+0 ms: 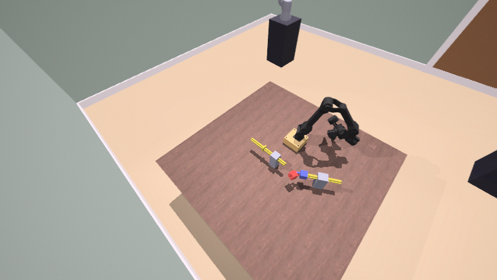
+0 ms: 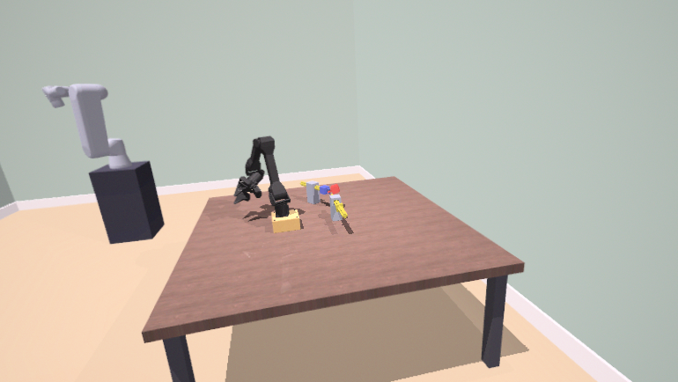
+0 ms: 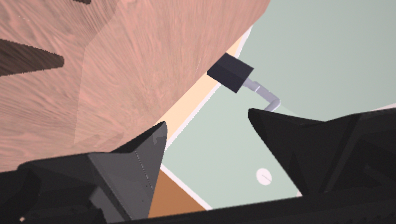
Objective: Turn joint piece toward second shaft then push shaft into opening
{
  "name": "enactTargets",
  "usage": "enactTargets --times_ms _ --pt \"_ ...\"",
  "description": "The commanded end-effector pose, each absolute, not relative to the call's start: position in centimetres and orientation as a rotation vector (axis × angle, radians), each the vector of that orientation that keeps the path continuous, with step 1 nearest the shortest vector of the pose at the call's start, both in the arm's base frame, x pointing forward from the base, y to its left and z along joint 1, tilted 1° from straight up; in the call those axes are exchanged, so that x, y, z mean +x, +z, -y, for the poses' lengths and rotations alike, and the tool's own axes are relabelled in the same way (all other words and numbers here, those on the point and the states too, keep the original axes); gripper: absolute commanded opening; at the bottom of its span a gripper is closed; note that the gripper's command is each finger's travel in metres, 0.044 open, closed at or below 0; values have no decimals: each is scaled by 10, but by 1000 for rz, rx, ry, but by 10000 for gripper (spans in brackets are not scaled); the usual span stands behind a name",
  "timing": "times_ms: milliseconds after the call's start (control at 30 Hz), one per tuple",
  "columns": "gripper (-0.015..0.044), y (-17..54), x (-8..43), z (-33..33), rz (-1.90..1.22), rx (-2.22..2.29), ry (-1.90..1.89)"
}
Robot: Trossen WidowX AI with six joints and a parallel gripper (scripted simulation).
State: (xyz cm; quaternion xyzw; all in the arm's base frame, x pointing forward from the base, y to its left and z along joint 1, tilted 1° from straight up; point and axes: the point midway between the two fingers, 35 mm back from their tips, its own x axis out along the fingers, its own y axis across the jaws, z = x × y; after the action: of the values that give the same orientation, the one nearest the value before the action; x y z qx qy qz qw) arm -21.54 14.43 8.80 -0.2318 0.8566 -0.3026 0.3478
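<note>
A red square joint piece (image 1: 293, 175) (image 2: 335, 188) hangs on a blue hinge block (image 1: 303, 174) (image 2: 324, 189) at the end of a yellow shaft (image 1: 330, 179) fixed in a grey block (image 1: 320, 180) (image 2: 312, 192). A second yellow shaft (image 1: 259, 143) (image 2: 340, 208) sits in a second grey block (image 1: 274, 159) (image 2: 335, 208), aimed toward the joint at an angle. My gripper (image 1: 331, 133) (image 2: 240, 195) (image 3: 207, 119) is open and empty. It hangs above the table on the far side of the arm's base, well away from both shafts. None of the parts show in the wrist view.
The arm stands on a tan base (image 1: 295, 140) (image 2: 285, 222) on the brown table (image 1: 264, 222) (image 2: 332, 265). A grey arm on a dark pedestal (image 1: 282, 40) (image 2: 125, 202) (image 3: 230, 72) stands on the floor beyond the table. Another dark box (image 1: 485, 173) is at the right.
</note>
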Motion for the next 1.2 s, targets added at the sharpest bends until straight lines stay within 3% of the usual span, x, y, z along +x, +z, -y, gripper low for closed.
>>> enactTargets --times_ms 0,633,1167 --pt "426 88 -216 -144 -2216 -601 -782" --pt "440 140 -233 -131 -1783 -432 -381" --pt "440 220 -235 -121 -1650 -57 -26"
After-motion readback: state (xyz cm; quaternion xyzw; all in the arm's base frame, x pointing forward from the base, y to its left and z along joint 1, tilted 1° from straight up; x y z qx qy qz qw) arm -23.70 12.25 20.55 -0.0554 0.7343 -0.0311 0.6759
